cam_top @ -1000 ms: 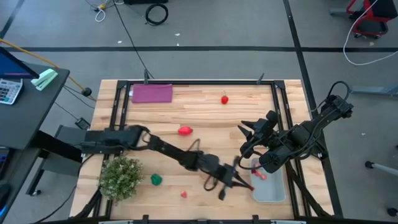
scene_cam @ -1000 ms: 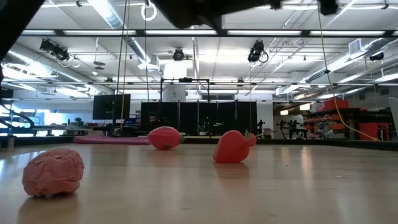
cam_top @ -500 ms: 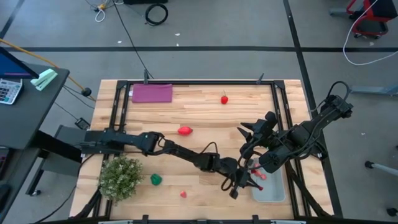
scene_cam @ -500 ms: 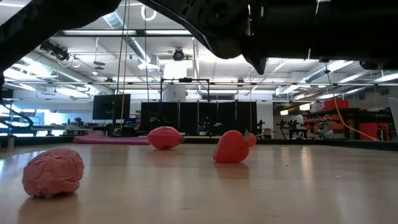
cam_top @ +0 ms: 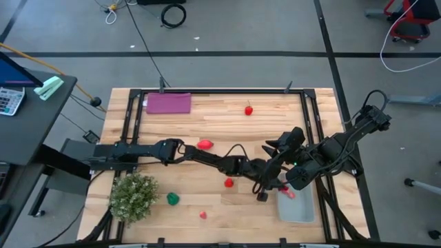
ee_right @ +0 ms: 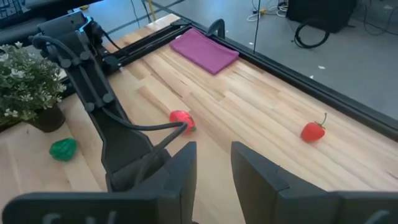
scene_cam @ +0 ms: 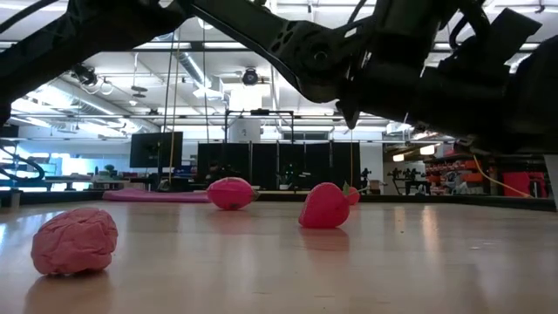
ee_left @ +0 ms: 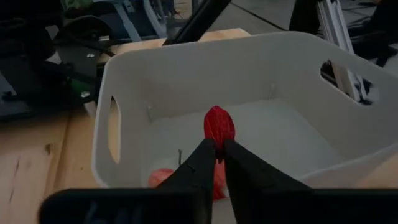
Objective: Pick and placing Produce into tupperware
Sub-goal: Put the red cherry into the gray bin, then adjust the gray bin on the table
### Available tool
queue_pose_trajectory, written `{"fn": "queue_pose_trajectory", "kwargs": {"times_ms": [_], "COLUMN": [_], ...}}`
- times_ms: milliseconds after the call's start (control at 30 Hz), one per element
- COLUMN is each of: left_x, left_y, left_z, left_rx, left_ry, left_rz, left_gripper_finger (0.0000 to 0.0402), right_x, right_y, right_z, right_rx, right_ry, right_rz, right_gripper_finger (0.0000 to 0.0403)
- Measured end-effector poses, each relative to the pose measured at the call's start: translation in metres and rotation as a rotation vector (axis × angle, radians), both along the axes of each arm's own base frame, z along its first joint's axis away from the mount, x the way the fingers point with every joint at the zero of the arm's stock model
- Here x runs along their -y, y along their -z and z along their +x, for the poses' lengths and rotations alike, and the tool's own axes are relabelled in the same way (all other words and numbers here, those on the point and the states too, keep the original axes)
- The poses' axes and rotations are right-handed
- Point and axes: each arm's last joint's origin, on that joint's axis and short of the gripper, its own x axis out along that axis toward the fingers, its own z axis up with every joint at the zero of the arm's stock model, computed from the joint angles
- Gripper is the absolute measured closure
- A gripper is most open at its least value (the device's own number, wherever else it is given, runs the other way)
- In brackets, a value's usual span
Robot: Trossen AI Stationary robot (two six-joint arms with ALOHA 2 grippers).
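The tupperware (cam_top: 298, 208), a pale shallow tub, stands at the table's near right with a pink piece (ee_left: 163, 178) on its floor. My left gripper (ee_left: 219, 148) reaches across the table to the tub's left wall (cam_top: 267, 190) and is shut on a small red piece of produce (ee_left: 219, 124) above the tub's inside. My right gripper (ee_right: 212, 163) hangs open and empty over the table just beyond the tub (cam_top: 284, 146). Loose produce lies on the wood: a strawberry (cam_top: 249, 109), a pink-red piece (cam_top: 204, 145), a red one (cam_top: 229, 182), a green one (cam_top: 173, 198). My left gripper pinches the red piece's lower end (ee_left: 218, 140) between its two fingertips. The fingers come nearly level, slanting a little down, from the table's left over the tub's wall. The piece sticks out beyond the fingertips, clear of the tub's floor.
A bushy potted plant (cam_top: 133, 196) stands at the near left, a flat purple rectangle (cam_top: 167, 103) at the far left. A small red piece (cam_top: 203, 215) lies near the front edge. Black rails (cam_top: 207, 91) frame the table. The two arms are close together by the tub.
My left gripper has carried the red piece toward the table's far edge and down, from beside the tub's left wall to over the tub. The arm behind it has swung toward the far edge, uncovering a red piece on the wood. My right wrist has rolled a little.
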Motion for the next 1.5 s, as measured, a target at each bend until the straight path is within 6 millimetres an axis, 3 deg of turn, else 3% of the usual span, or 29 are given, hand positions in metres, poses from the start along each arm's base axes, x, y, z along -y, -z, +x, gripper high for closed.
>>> {"fn": "queue_pose_trajectory", "kwargs": {"times_ms": [300, 533, 867, 1000, 1133, 1300, 1500], "left_x": [0.006, 0.015, 0.048, 0.057, 0.057, 0.049, 0.043], "left_y": [-0.002, -0.018, -0.012, -0.012, -0.016, -0.021, -0.008], "left_z": [-0.001, -0.003, -0.014, -0.016, -0.015, -0.011, -0.013], "left_rx": [0.02, 0.042, -0.034, -0.004, 0.049, 0.094, -0.043], "left_ry": [0.012, 0.03, 0.102, 0.126, 0.086, 0.057, 0.044], "left_rz": [0.009, 0.006, 0.068, 0.119, 0.173, 0.167, 0.18], "left_gripper_finger": [0.028, 0.0261, 0.0299, 0.0334, 0.0391, 0.0395, 0.0397], "right_x": [0.0, 0.0, 0.0, 0.0, 0.0, 0.0, 0.0], "right_y": [0.0, 0.0, 0.0, 0.0, 0.0, 0.0, 0.0], "right_z": [0.0, 0.0, 0.0, 0.0, 0.0, 0.0, 0.0], "right_rx": [-0.001, -0.001, -0.002, -0.001, -0.001, -0.001, -0.001], "right_ry": [0.0, -0.001, -0.001, -0.001, -0.001, -0.001, -0.001], "right_rz": [-0.001, -0.002, -0.002, -0.002, -0.002, -0.002, -0.002], "right_gripper_finger": [0.0296, 0.0296, 0.0296, 0.0295, 0.0296, 0.0295, 0.0295]}}
